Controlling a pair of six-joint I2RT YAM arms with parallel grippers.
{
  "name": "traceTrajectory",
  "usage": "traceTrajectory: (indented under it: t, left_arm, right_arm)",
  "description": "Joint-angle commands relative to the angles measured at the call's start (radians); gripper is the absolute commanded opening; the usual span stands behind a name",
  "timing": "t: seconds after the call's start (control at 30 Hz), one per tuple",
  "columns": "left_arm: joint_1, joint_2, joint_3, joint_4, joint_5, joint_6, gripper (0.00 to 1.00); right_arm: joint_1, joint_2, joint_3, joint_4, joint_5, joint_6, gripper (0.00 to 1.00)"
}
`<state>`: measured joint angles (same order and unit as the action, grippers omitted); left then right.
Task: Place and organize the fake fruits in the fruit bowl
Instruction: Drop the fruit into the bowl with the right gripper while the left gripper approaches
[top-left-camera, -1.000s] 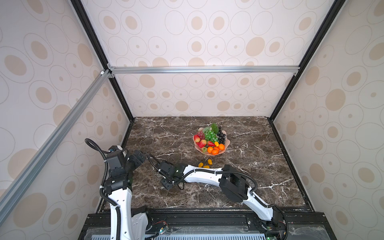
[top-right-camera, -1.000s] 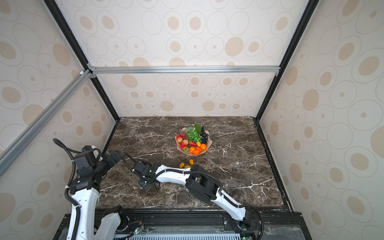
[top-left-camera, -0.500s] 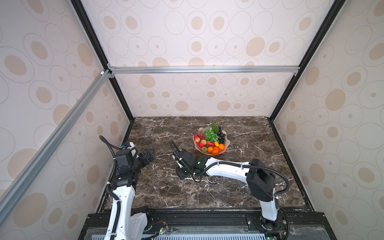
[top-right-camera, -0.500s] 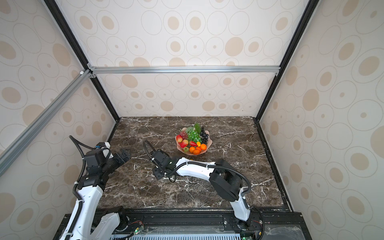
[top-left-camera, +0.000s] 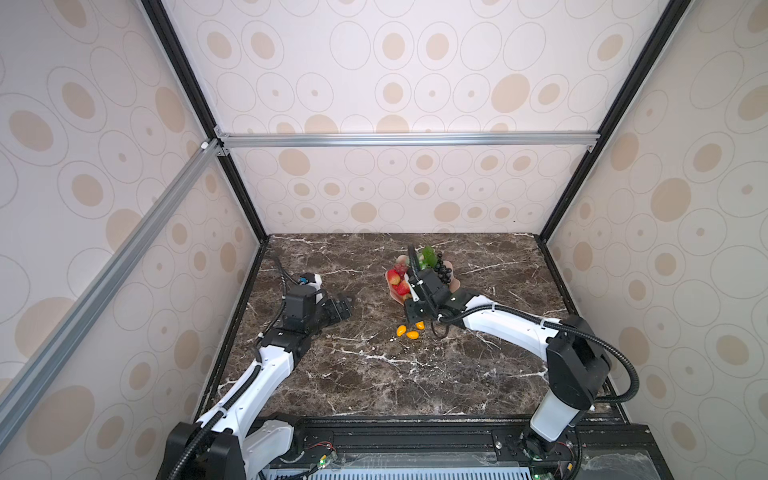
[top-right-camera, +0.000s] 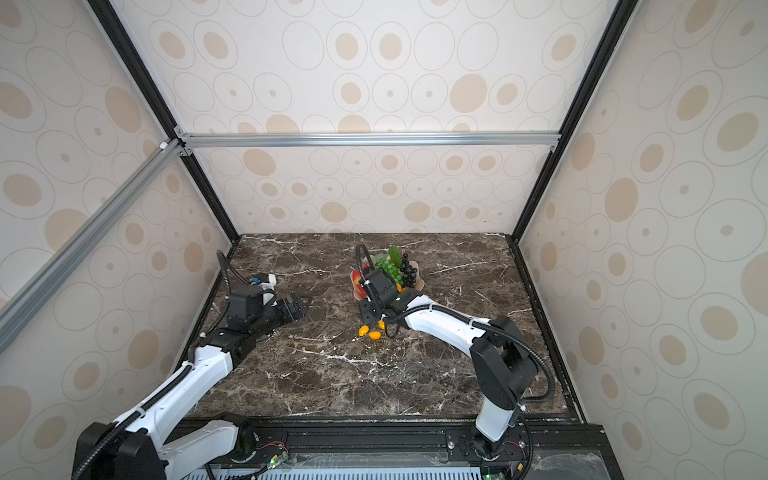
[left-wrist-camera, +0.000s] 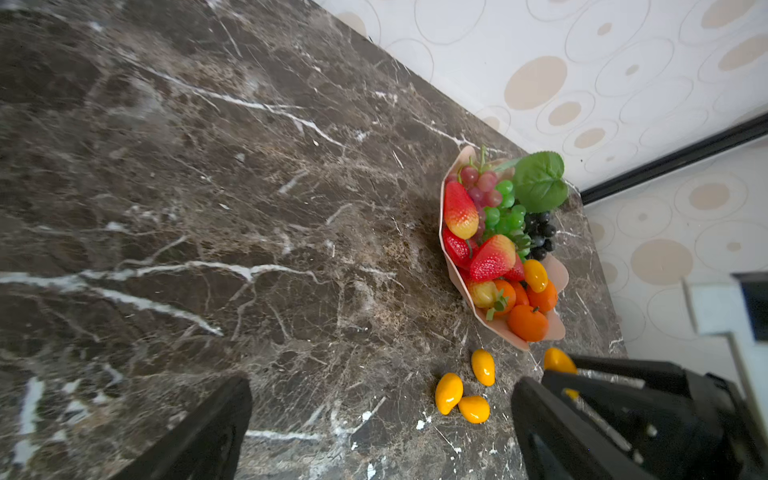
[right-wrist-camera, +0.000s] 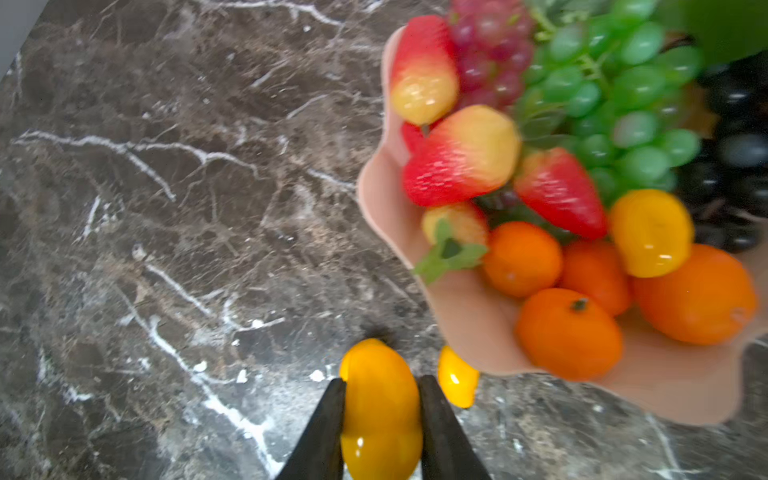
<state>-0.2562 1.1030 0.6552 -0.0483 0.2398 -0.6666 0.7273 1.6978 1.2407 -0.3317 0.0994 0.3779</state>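
**Right gripper holds a yellow oval at the front rim of the filled bowl**

Wallpapered panels (top-left-camera: 415, 62) with beige ovals close in the cell on three sides, braced by black posts and an aluminium bar (top-left-camera: 407, 139). The floor of the cell is a dark brown marble tabletop (top-left-camera: 365, 374) veined in white.

The left gripper (top-left-camera: 347, 308) hangs low over the left of the table, aimed toward the middle, its fingers spread wide with nothing between them. The right gripper (right-wrist-camera: 380, 415) reaches in from the right to the front edge of the fruit bowl (left-wrist-camera: 557, 270).

In both top views the pale pink bowl stands toward the back of the table, a little right of centre. The grape bunches (left-wrist-camera: 505, 212) and a green leaf (left-wrist-camera: 540, 180) fill its far side, strawberries (left-wrist-camera: 492, 257) its left, and tangerines (left-wrist-camera: 528, 322) its near side.

The right fingers are clamped on the flanks of a yellow oval (right-wrist-camera: 380, 399). Its long axis runs along the fingers, and its rounded end juts past their tips. More loose ovals (left-wrist-camera: 449, 392) lie on the marble just in front of the bowl.
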Motion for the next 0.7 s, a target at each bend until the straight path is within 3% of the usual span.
traceTrajectory:
  t: [0.0, 0.23, 0.4, 0.67]
  left_arm:
    - [-0.064, 0.046, 0.070, 0.086, -0.069, -0.016, 0.98]
    - [-0.215, 0.183, 0.136, 0.152, -0.133, -0.014, 0.98]
    - [-0.307, 0.266, 0.183, 0.172, -0.163, -0.010, 0.98]
    - [-0.353, 0.285, 0.189, 0.191, -0.203, -0.009, 0.98]
  right_arm:
    - [-0.068, -0.035, -0.015, -0.011, 0.010, -0.019, 0.29]
    - [-0.180, 0.039, 0.067, -0.037, 0.001, -0.067, 0.29]
    - [-0.205, 0.123, 0.173, -0.084, -0.014, -0.106, 0.29]
    - [-0.212, 0.232, 0.286, -0.135, -0.037, -0.132, 0.29]
